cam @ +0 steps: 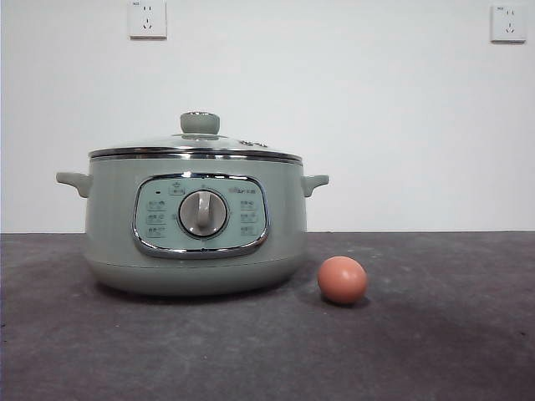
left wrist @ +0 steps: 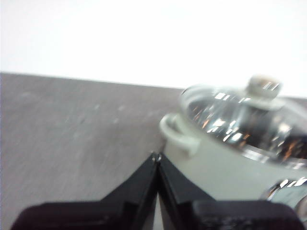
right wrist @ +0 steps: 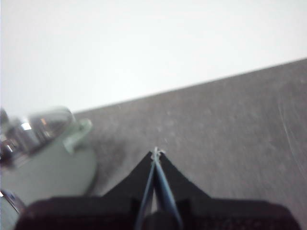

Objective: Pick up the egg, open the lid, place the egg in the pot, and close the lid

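The pale sage-green pot (cam: 196, 225) stands on the dark table with its dial facing the front camera. The glass lid (cam: 196, 144) with its green knob sits shut on the pot. The orange-brown egg (cam: 342, 280) lies on the table just right of the pot. Neither arm shows in the front view. My left gripper (left wrist: 156, 157) is shut and empty, close to the pot's side handle (left wrist: 176, 135); the lid (left wrist: 249, 120) shows beyond. My right gripper (right wrist: 156, 152) is shut and empty above bare table, with the pot (right wrist: 45, 158) off to one side. The egg is out of both wrist views.
A white wall rises behind the table, with two power sockets (cam: 147, 18) (cam: 508, 22) high up. Dark grey table surface (cam: 418, 351) stretches to the right of the egg and in front of the pot.
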You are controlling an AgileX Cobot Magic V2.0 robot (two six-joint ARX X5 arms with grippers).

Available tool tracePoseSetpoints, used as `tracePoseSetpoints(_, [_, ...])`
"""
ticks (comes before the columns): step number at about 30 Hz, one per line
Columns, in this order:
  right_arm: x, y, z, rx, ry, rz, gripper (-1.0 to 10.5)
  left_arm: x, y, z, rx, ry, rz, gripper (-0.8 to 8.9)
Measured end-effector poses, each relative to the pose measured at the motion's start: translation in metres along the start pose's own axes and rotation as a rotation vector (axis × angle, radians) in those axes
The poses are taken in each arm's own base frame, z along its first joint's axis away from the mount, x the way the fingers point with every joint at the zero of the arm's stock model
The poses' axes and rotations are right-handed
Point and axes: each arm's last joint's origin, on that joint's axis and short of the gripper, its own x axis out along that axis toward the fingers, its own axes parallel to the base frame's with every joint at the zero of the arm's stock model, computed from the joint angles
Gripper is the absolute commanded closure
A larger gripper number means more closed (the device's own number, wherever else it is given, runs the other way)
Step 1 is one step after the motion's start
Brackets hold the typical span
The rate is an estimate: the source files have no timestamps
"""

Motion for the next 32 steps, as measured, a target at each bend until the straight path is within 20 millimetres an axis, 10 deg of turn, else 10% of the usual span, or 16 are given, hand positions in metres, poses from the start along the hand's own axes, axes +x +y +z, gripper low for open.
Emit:
tracePoseSetpoints(21, [0.010,0.050,0.160,-0.167,0.342,0.195,9.6,-0.006,-0.033,0.140,0.012,0.262,-0.258,8.20])
tracePoseSetpoints(32, [0.022,0.056,0.183,-0.220,0.487,0.242,9.4,-0.008,-0.038,0.159,0.033,0.360,-0.303,8.16])
